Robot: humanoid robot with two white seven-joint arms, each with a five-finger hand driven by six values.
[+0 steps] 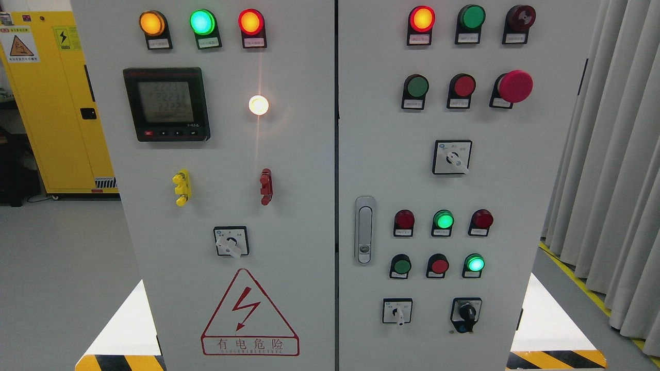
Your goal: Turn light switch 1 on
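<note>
A white electrical cabinet (309, 206) with two doors fills the head view. The left door carries lit orange (152, 23), green (202, 21) and red (251, 22) lamps, a digital meter (166, 103), a bright white lamp (258, 105) and a rotary switch (231, 241). The right door carries a lit red lamp (422, 18), a rotary switch (451, 157), green (416, 86) and red (463, 86) push buttons, a lit green lamp (443, 220), a lit green button (474, 264) and two lower rotary switches (397, 311) (466, 313). I cannot tell which one is switch 1. Neither hand is in view.
A red mushroom stop button (514, 86) sticks out at the upper right. A door handle (364, 229) sits on the right door's left edge. A yellow cabinet (51, 103) stands at the back left. Grey curtains (608, 154) hang at the right.
</note>
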